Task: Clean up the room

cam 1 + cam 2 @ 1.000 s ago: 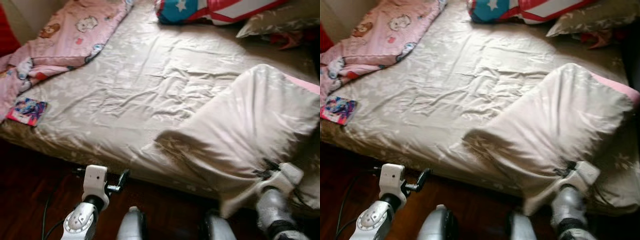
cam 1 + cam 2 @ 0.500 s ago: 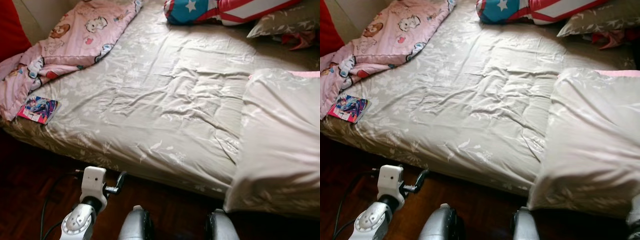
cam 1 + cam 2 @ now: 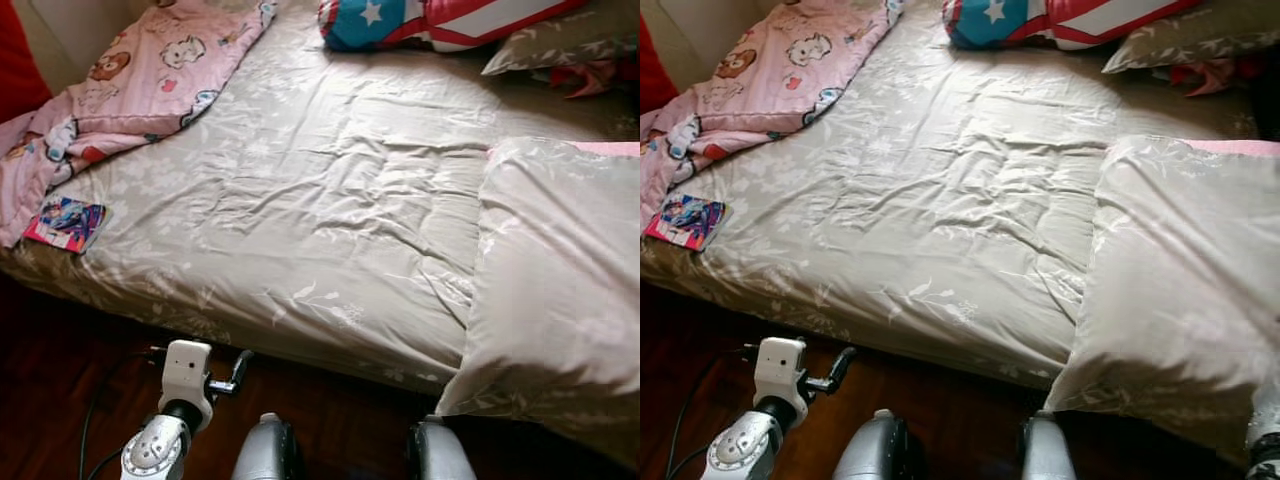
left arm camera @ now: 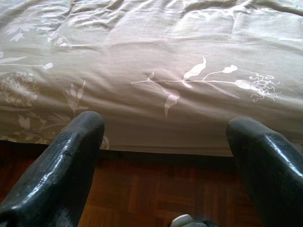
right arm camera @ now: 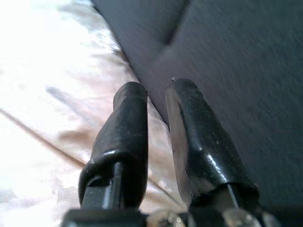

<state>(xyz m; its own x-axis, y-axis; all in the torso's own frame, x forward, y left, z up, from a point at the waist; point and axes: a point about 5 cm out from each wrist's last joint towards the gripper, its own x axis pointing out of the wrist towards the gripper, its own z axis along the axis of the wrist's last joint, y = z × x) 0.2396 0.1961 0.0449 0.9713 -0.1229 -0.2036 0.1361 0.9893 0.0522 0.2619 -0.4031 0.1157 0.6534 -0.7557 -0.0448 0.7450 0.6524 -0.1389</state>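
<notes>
At bed's near right corner, folded duvet (image 3: 560, 290) overhangs the edge: may slide off. Right gripper (image 5: 156, 101) beside it, fingers nearly closed, empty. Left gripper (image 4: 163, 137) wide, low by the mattress (image 3: 300, 200). Book (image 3: 65, 222) near the edge too.

Silver left arm (image 3: 155, 450) with round dial-marked joint, white camera block, dark cable; glossy black fingers (image 4: 61, 165), slightly scuffed.
</notes>
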